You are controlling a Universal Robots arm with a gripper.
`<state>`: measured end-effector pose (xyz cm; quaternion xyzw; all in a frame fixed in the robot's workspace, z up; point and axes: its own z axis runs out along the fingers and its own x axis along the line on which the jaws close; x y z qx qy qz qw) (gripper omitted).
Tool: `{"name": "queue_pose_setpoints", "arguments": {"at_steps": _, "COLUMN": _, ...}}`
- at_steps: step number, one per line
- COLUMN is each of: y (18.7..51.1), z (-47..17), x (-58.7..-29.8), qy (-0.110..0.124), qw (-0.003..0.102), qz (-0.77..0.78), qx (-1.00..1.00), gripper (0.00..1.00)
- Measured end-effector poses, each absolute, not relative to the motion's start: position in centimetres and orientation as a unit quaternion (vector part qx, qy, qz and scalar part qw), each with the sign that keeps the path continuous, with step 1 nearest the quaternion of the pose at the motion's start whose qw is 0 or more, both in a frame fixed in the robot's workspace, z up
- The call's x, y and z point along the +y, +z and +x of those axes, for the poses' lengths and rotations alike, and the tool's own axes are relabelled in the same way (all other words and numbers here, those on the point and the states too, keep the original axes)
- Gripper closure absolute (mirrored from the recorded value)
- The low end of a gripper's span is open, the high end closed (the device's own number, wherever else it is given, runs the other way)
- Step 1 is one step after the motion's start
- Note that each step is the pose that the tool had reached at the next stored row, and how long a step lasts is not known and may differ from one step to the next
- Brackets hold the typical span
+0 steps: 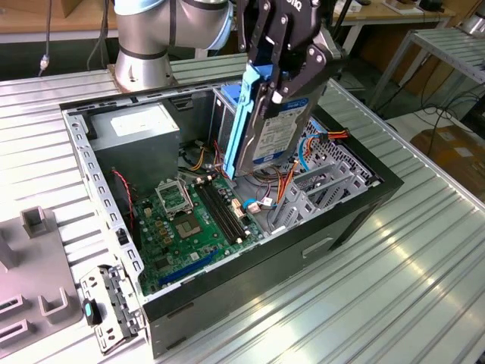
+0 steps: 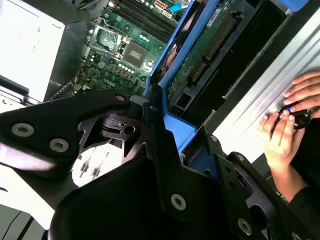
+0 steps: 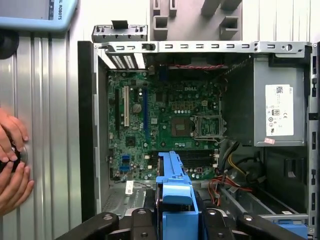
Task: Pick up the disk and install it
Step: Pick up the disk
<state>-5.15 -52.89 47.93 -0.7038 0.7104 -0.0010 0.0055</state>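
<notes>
Exterior view: one gripper (image 1: 282,92), fingers closed onto the one disk (image 1: 274,133), pinching its upper part. Holds it in the air over the one open computer case (image 1: 356,216), lower end still above the cables (image 1: 286,186) beside the motherboard (image 1: 182,227). Stands on edge, long axis steeply upright, top leaning toward the exterior view's right. Labelled face toward the exterior view's right, blue carrier frame (image 1: 246,114) along the edge on the exterior view's left.

Second wrist view: circuit-board side of the disk facing the camera, blue frame clamped between the black fingers (image 2: 150,117).

Below the lower end: orange, red and blue cable bundle, plus a metal cage (image 1: 221,114) just behind the disk. One grey box with a white sticker (image 1: 140,136) in the far corner of the case, well apart from the disk. Arm base (image 1: 144,45) behind the case.

Outside the case: ribbed metal table (image 1: 409,280), one grey fixture (image 1: 38,265) on it at the exterior view's left. First wrist view: two hands of a person (image 3: 14,182), close together on the table beside the case wall, around a small dark object.
</notes>
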Motion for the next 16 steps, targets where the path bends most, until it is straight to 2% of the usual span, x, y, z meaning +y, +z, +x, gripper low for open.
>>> {"name": "queue_pose_setpoints", "arguments": {"at_steps": 4, "y": 47.6, "z": -3.1, "x": -54.5, "qy": -0.001, "qw": 0.005, "qz": -0.704, "qx": 0.710, "gripper": 0.63}}
{"name": "queue_pose_setpoints", "arguments": {"at_steps": 16, "y": 46.9, "z": 2.6, "x": -55.3, "qy": -0.002, "qw": 0.003, "qz": -0.704, "qx": 0.710, "gripper": 0.63}}
